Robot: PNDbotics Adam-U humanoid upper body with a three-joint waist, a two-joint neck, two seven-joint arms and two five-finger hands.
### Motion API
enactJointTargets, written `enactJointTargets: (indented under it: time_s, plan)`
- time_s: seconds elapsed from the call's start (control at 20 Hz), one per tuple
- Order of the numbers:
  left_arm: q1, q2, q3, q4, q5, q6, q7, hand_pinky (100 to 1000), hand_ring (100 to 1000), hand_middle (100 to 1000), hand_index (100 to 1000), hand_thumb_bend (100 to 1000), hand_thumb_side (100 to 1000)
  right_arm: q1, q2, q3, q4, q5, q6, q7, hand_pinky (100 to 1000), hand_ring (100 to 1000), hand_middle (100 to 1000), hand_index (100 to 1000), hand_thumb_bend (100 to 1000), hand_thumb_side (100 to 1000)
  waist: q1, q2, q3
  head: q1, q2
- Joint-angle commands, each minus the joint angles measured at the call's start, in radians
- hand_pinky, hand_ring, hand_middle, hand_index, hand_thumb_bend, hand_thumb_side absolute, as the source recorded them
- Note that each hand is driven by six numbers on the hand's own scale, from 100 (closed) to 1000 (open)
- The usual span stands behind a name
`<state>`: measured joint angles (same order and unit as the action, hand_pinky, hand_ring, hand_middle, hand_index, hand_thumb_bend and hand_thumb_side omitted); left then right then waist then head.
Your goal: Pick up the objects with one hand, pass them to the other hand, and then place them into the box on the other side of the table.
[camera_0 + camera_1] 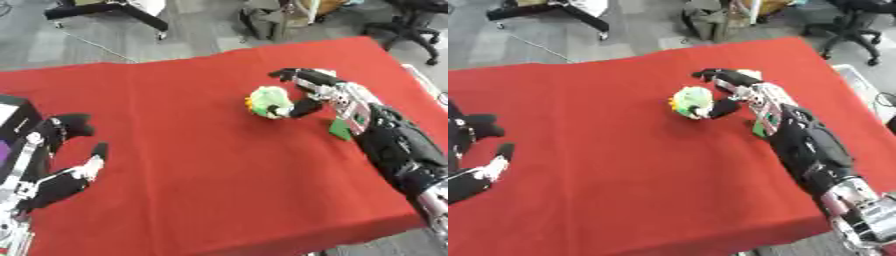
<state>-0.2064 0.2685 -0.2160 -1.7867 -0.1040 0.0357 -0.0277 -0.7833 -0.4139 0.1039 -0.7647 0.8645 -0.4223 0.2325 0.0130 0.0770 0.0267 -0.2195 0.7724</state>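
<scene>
A pale green, rounded object (266, 99) with yellow and white bits lies on the red tablecloth (201, 150), right of centre. My right hand (317, 89) reaches in from the right and is open. Its fingers (289, 75) stretch over the far side of the object, and its thumb (303, 107) rests against the near right side. My left hand (63, 181) is idle at the lower left, open, fingers pointing right. A dark box (14, 114) with a white top shows at the left edge.
A small green piece (339, 129) lies beside my right forearm. A white container (856, 83) sits off the table's right edge. Office chairs and a bag stand on the floor beyond the far edge.
</scene>
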Motion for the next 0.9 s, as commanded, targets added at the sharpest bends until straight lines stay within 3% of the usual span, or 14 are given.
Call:
enactJointTargets:
  time_s: [0.05,0.25,0.35,0.4,0.55,0.7,0.9]
  plan:
    - [-0.016,0.004,-0.001,-0.026,0.009,0.0,-0.008,881,687,593,757,269,100,-0.024,-0.007,-0.017,0.028,0.06,0.008,-0.014,960,891,917,1000,328,519,0.001,-0.008,0.003,-0.017,-0.002]
    - [-0.016,0.001,-0.004,-0.028,0.01,0.002,-0.012,881,688,593,757,270,100,-0.023,0.005,-0.025,0.044,0.118,0.015,-0.068,920,825,791,912,250,359,0.002,-0.007,0.005,-0.025,-0.002]
    - [-0.016,0.0,-0.004,-0.027,0.011,0.002,-0.013,881,688,593,756,269,100,-0.02,0.01,-0.033,0.029,0.122,0.013,-0.148,869,720,566,708,137,215,0.002,-0.008,0.005,-0.024,-0.002]
    - [-0.015,0.001,-0.004,-0.026,0.011,0.002,-0.013,881,688,593,756,268,100,-0.016,0.011,-0.034,0.014,0.115,0.008,-0.2,853,683,505,648,100,190,0.002,-0.008,0.005,-0.023,-0.002]
    - [-0.012,0.002,-0.001,-0.021,0.011,0.004,-0.008,881,687,593,755,265,100,0.002,0.015,-0.017,-0.081,0.059,-0.018,-0.353,807,592,387,523,100,156,-0.001,-0.008,0.002,-0.016,-0.002]
    - [-0.012,0.006,0.0,-0.008,0.017,0.007,-0.003,881,686,592,755,263,100,0.039,0.027,0.052,-0.305,-0.024,-0.055,-0.461,787,582,377,509,100,125,-0.004,-0.008,-0.005,0.009,-0.002]
    - [-0.027,0.021,-0.007,0.01,0.042,0.009,-0.006,882,687,594,756,277,100,0.111,0.047,0.179,-0.737,-0.082,-0.115,-0.492,755,611,416,529,126,100,-0.005,-0.004,-0.007,0.051,-0.002]
